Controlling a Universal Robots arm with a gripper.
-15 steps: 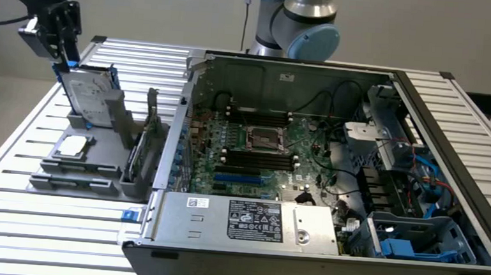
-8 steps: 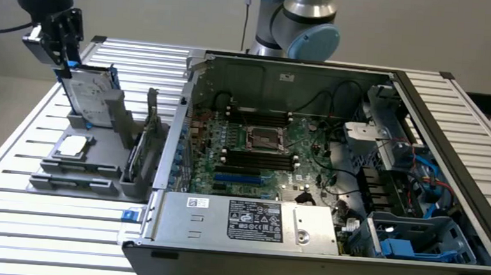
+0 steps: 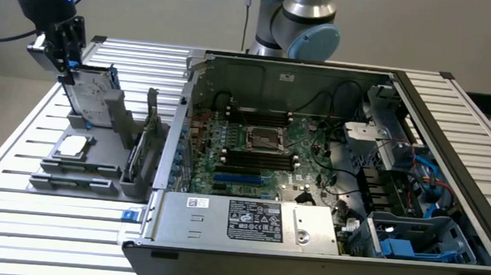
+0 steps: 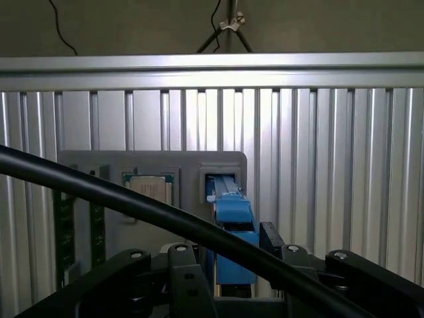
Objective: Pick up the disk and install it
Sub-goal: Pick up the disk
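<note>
The disk (image 3: 92, 95) stands upright on its edge in a slot of the grey holder (image 3: 77, 169) at the exterior view's left, its blue carrier rim facing up. My gripper (image 3: 65, 68) hangs over the disk's top far corner and is open, one finger on either side of it. In the wrist view the disk's blue edge (image 4: 232, 218) runs between the two black fingers (image 4: 273, 240), and I see no clear contact. The disk's lower part sits in the holder's slot (image 4: 222, 180).
A small square silver chip (image 3: 73, 145) lies on the grey holder beside the disk. The open computer case (image 3: 198, 102) fills the exterior view's middle and right, with a silver power-supply box (image 3: 249, 221) in front and a blue-fitted bay (image 3: 410, 240) at its right corner. A black cable (image 4: 132, 205) crosses the wrist view.
</note>
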